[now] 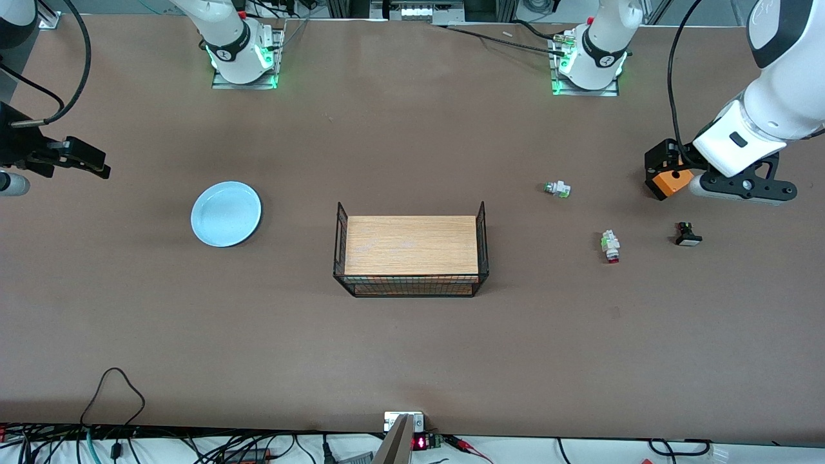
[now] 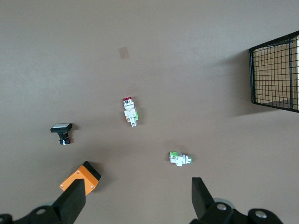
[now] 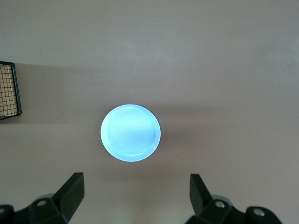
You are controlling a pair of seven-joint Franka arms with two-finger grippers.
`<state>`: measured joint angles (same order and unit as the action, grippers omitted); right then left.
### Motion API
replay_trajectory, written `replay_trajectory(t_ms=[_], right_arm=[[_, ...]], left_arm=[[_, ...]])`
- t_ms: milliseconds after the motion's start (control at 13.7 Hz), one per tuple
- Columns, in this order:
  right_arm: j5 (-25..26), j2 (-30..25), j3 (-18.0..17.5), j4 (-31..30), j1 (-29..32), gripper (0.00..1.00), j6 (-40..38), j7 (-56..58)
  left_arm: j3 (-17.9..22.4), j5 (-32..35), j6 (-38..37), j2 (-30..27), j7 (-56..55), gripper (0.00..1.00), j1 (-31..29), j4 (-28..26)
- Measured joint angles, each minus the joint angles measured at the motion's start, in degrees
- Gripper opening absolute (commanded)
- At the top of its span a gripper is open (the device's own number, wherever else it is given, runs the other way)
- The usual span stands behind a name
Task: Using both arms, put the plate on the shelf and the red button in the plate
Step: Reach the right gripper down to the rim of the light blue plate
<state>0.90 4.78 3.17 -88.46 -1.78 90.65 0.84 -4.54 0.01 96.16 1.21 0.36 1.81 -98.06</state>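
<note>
The pale light-blue plate (image 1: 225, 214) lies flat on the table toward the right arm's end; it also shows in the right wrist view (image 3: 131, 133). The red button (image 1: 610, 247), whitish with a green mark and a red cap, lies toward the left arm's end and shows in the left wrist view (image 2: 130, 111). My right gripper (image 1: 80, 158) (image 3: 135, 193) is open and empty, up in the air beside the plate. My left gripper (image 1: 741, 187) (image 2: 138, 198) is open and empty, over the table near the small parts.
A wooden-topped wire rack (image 1: 411, 248) (image 2: 275, 72) (image 3: 9, 91) stands mid-table. A white part with a green tip (image 1: 557, 189) (image 2: 180, 159), a black part with a white cap (image 1: 688, 234) (image 2: 61, 132) and an orange-and-black block (image 1: 670, 180) (image 2: 80, 179) lie near the left gripper.
</note>
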Motion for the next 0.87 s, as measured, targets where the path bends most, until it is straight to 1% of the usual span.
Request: replay_trajectory(t_ms=[583,728,874], right_arm=[[0.0,0.2,-0.1,0.0,0.0,1.00,-0.1,0.0],[0.0,1.5,-0.1,-0.3,-0.1,1.00,-0.3,0.0],[0.0,4.5,-0.1,-0.7,-0.2,1.00,0.0,-0.1]], left_arm=[[0.0,0.0,0.0,0.0,0.0,1.00,0.0,0.0],[0.0,0.0,0.0,0.0,0.0,1.00,0.0,0.0],[0.0,0.0,0.0,0.0,0.0,1.00,0.0,0.0]])
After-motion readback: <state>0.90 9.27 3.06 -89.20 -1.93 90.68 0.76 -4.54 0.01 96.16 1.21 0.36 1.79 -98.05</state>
